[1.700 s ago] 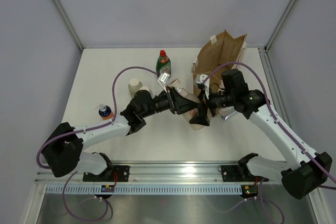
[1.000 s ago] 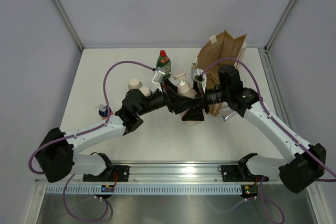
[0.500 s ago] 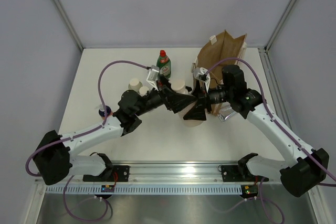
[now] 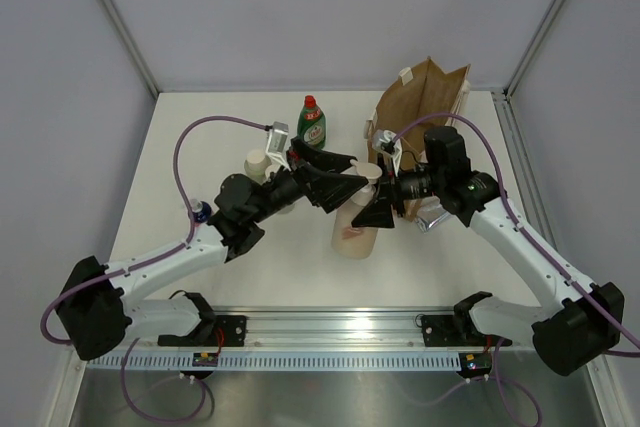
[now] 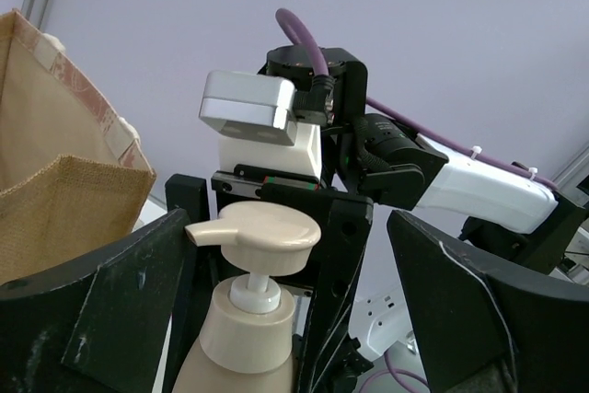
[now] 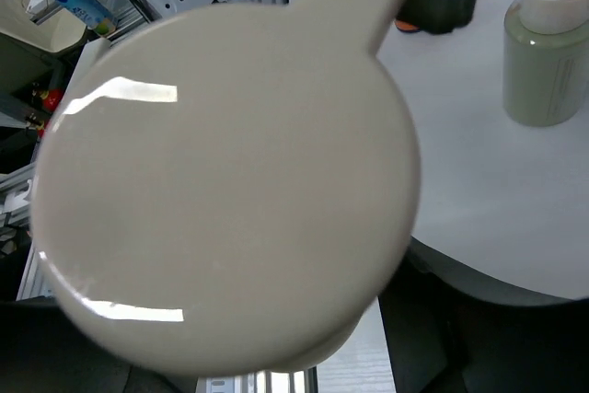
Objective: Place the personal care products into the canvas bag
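A beige pump bottle (image 4: 354, 232) hangs in the middle of the table, held at its neck by my right gripper (image 4: 378, 194), which is shut on it. Its pump head (image 6: 221, 190) fills the right wrist view and hides most of that gripper's fingers. My left gripper (image 4: 347, 175) is open; in the left wrist view its fingers (image 5: 101, 310) stand wide on both sides of the bottle (image 5: 248, 329), clear of it. The canvas bag (image 4: 425, 97) stands upright at the back right, just behind the right gripper; its open top (image 5: 55, 163) shows at the left.
A dark green bottle with a red cap (image 4: 311, 122) stands behind the left gripper. A pale white-capped bottle (image 4: 258, 162) sits beside the left arm, also seen as a pale bottle (image 6: 548, 43). A silver tube (image 4: 432, 217) lies under the right arm. A small blue-capped item (image 4: 200, 210) peeks from behind the left forearm.
The left gripper has opened, let go of the beige bottle and moved up. The right gripper has closed on the bottle's neck, and the bottle now hangs more upright.
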